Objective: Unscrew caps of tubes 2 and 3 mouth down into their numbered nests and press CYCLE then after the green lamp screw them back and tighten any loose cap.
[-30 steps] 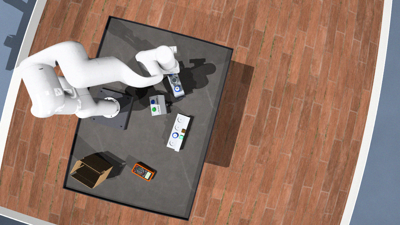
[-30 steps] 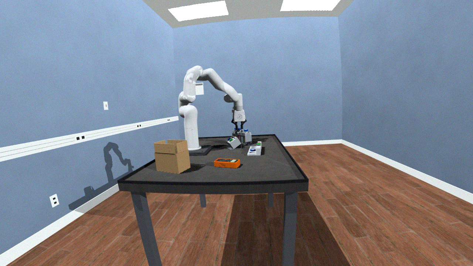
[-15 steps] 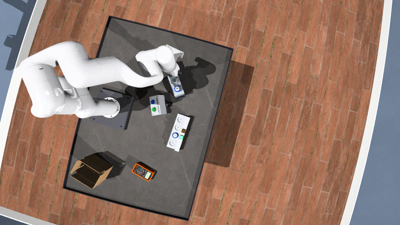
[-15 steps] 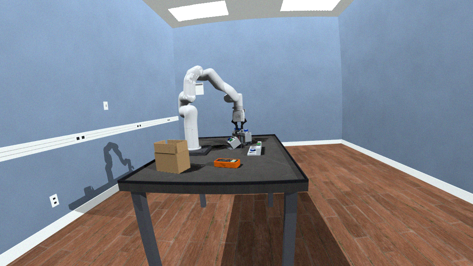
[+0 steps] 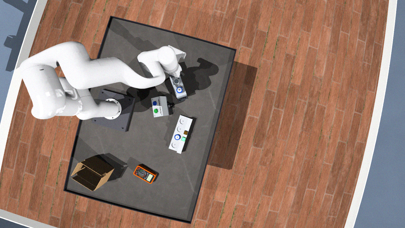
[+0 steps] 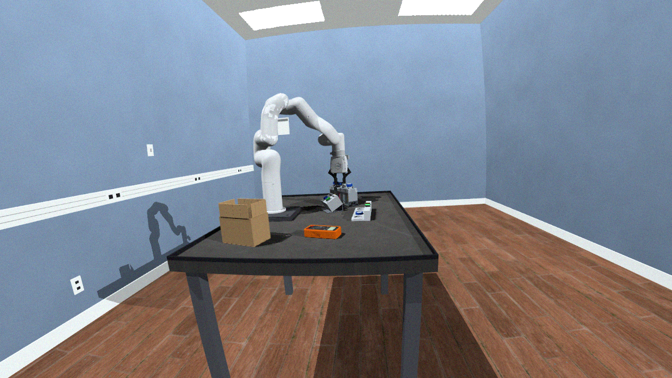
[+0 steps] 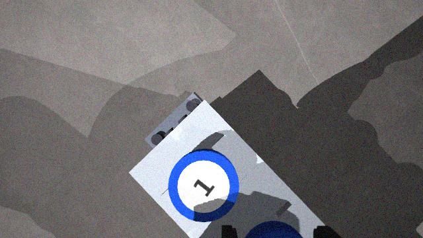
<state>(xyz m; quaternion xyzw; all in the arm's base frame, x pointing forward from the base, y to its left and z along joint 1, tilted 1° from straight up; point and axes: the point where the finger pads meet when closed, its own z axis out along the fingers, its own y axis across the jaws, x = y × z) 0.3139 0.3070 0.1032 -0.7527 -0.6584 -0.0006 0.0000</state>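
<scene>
- Wooden floorboards (image 5: 283, 113) and blue walls surround a dark grey table (image 5: 175, 181) with a raised black rim.
- A white arm (image 5: 84, 67) stands on a dark base plate (image 5: 124, 126) midway along one long edge of the table and reaches over toward the far short edge.
- A cardboard box (image 5: 91, 171) sits open in the corner on the arm's side of the near short edge.
- A white cap tray (image 5: 178, 150) lies near the middle of the table, toward the long edge opposite the arm. One blue-ringed cap (image 5: 177, 137) rests in its third nest, and the green lamp (image 5: 183, 139) beside it is lit.
- A grey block of tubes (image 7: 158, 165) stands between the tray and the far short edge, directly under the arm's wrist.
- An orange meter (image 5: 144, 173) lies flat just beside the box, near the same short edge.
- A small key housing (image 5: 164, 109) sits between the base plate and the tray, with a blue key (image 5: 154, 103) and a green key (image 5: 155, 110).
- The gripper (image 6: 340, 184) points straight down over the block, its fingers partly spread and gripping nothing, one dark tip on each side of a blue cap (image 7: 274, 229).
- That cap sits on the second tube, next to the cap marked 1 (image 7: 203, 185), which is on its own tube.
</scene>
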